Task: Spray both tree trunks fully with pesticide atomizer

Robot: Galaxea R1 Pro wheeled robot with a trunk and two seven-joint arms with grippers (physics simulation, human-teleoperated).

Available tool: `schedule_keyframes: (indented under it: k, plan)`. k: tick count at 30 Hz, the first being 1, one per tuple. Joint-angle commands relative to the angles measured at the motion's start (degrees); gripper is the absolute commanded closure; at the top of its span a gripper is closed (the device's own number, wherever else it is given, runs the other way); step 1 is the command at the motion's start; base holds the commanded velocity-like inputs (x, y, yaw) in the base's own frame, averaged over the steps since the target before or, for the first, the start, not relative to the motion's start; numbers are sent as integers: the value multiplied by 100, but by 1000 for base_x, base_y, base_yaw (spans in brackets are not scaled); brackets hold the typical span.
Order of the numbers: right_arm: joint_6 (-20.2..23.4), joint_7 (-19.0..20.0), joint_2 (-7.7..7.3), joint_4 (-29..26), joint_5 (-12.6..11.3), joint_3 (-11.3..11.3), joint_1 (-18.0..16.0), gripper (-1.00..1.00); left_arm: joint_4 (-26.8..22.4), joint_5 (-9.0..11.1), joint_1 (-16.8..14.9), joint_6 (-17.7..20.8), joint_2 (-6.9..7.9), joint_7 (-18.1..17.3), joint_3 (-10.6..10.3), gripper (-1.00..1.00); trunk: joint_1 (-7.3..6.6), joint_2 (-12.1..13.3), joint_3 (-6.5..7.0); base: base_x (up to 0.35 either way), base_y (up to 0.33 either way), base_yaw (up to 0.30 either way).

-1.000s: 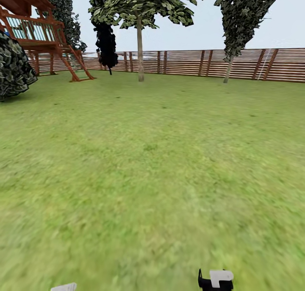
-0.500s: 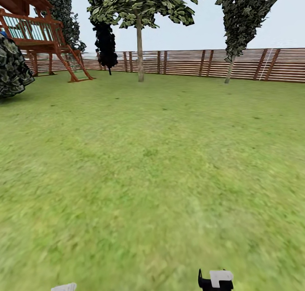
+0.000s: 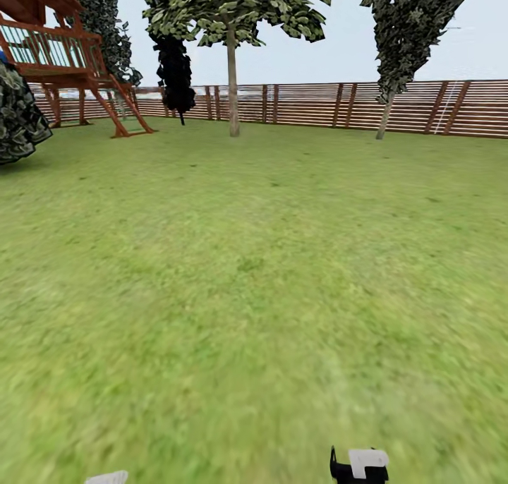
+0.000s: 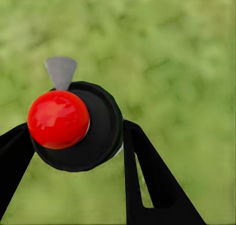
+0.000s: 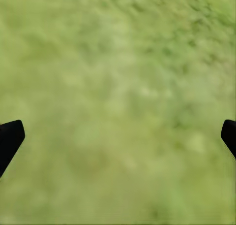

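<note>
The floor (image 3: 254, 272) is a blurry green grass lawn that runs from the near edge out to a brown slatted fence (image 3: 310, 103) at 12 o'clock. A red-brown wooden play tower (image 3: 63, 53) stands on the grass at 10 o'clock. A thin-trunked tree (image 3: 233, 82) rises from the lawn at 12 o'clock, another (image 3: 386, 110) at 1 o'clock, both just before the fence. A dark leafy bush (image 3: 17, 117) sits at 9 o'clock.
</note>
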Motion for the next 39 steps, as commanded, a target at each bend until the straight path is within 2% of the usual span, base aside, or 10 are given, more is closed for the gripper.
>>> schedule_keyframes:
  k: [1, 39]
  plan:
    - [1, 0, 1, 0, 0, 1, -1, -100, 0, 1, 0, 0, 1, 0, 2, 100, 0, 0, 0, 339, 0, 0]
    - [1, 0, 2, 0, -1, -1, -1, -100, 0, 7, 0, 0, 4, 0, 6, 100, 0, 0, 0, 339, 0, 0]
